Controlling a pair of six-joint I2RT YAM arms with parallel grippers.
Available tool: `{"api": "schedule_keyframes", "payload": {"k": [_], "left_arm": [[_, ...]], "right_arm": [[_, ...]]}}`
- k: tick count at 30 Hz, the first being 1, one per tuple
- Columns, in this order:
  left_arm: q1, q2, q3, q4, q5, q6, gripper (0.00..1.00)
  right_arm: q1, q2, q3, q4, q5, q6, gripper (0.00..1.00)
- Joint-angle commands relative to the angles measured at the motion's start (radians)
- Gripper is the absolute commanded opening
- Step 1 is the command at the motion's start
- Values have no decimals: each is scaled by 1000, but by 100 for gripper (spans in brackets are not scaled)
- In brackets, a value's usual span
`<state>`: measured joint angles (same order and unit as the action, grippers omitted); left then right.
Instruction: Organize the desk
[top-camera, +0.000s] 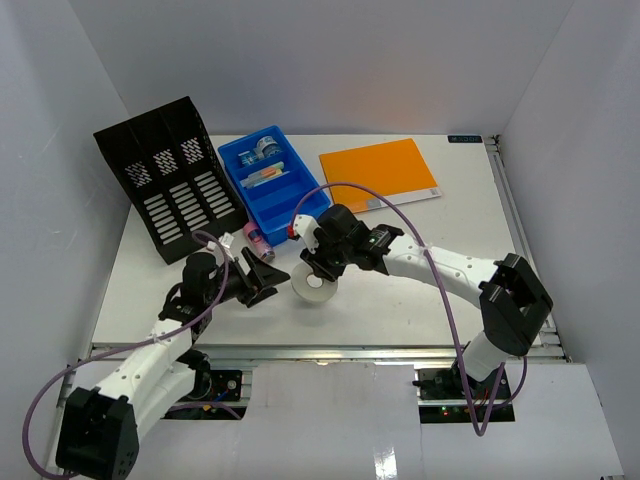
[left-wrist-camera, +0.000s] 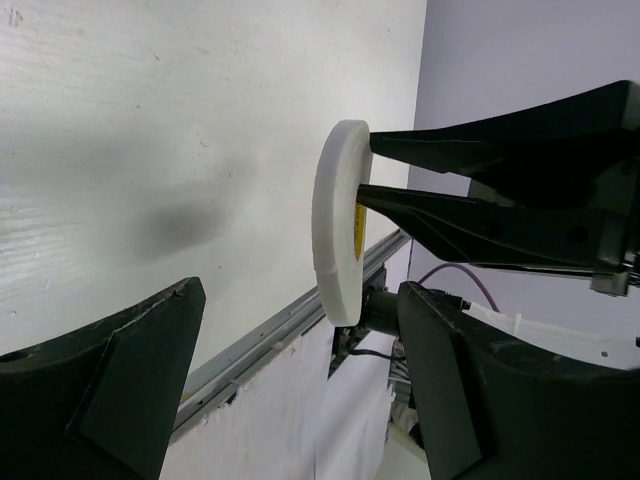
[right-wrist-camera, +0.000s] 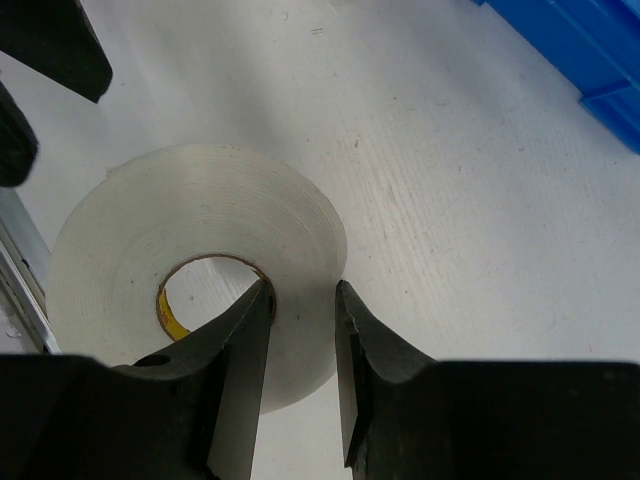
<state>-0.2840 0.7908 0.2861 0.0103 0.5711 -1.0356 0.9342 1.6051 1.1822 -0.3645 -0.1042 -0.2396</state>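
At the near centre of the tabletop (top-camera: 400, 300), my right pincer (top-camera: 318, 274) grips a white tape roll (top-camera: 317, 288). The right arm reaches in from its base at the near right corner, elbow bent, forearm running leftward across the surface, wrist tipped down. My left arm rises from the near left corner and angles toward the same spot. The left pincer (top-camera: 268, 278) stands spread apart, holding nothing, just beside the roll.

The tabletop fills most of the top view. Its metal rail (top-camera: 320, 352) runs along the front edge. On its far part stand a black file rack (top-camera: 170, 190), a blue tray (top-camera: 270, 180) and an orange folder (top-camera: 380, 175).

Right wrist view: one finger (right-wrist-camera: 240, 350) passes through the roll's core, the other (right-wrist-camera: 365, 350) presses the outer wall, so the winding is pinched between them. A yellow label shows inside the core. A corner of the blue tray (right-wrist-camera: 580, 50) is visible.

Left wrist view: the roll (left-wrist-camera: 338, 220) appears edge-on. Its shadow lies apart from it on the tabletop (left-wrist-camera: 150, 100), a detail the other views do not give.
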Motion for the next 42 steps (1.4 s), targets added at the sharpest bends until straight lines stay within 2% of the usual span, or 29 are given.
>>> {"api": "schedule_keyframes", "payload": {"k": [1,7,12,17,23,24,27,28,30,33,36,38,40,41,42], "left_arm": [[-31,88,37,139,57,-5,86],[-81,185,67,205,59,-15,82],[-125,246,91,256,35,-40,75],[-142,281,79,329,30,-81,59],[-150,290,86,349,30,-92,35],[-151,287,89,349,29,-91,27],[-151,275,96,350,31,-79,3],[-152,272,98,350,33,-73,0],[-152,259,108,333,28,-51,0],[-152,242,157,223,6,9,0],[-147,251,271,-54,-116,225,0],[-139,285,398,-238,-224,405,0],[-131,315,520,-348,-292,546,0],[-127,335,568,-352,-295,552,0],[-121,376,625,-397,-324,628,0]], "right_arm": [[2,-27,54,18,-5,6,21],[0,-22,73,14,-13,14,21],[2,-28,73,13,-25,20,21],[-2,-37,66,16,-28,22,21],[-8,-45,68,14,-51,21,24],[-9,-46,67,14,-59,17,27],[-21,-55,64,6,-108,0,53],[-26,-59,62,3,-118,-9,59],[-39,-69,62,-7,-143,-31,70],[-95,-87,81,-47,-218,-87,88],[-234,-126,129,-184,-410,-231,96],[-348,-178,137,-235,-567,-305,98],[-439,-223,91,-244,-681,-364,96],[-443,-250,90,-244,-718,-366,96],[-497,-295,39,-240,-766,-401,96]]}}
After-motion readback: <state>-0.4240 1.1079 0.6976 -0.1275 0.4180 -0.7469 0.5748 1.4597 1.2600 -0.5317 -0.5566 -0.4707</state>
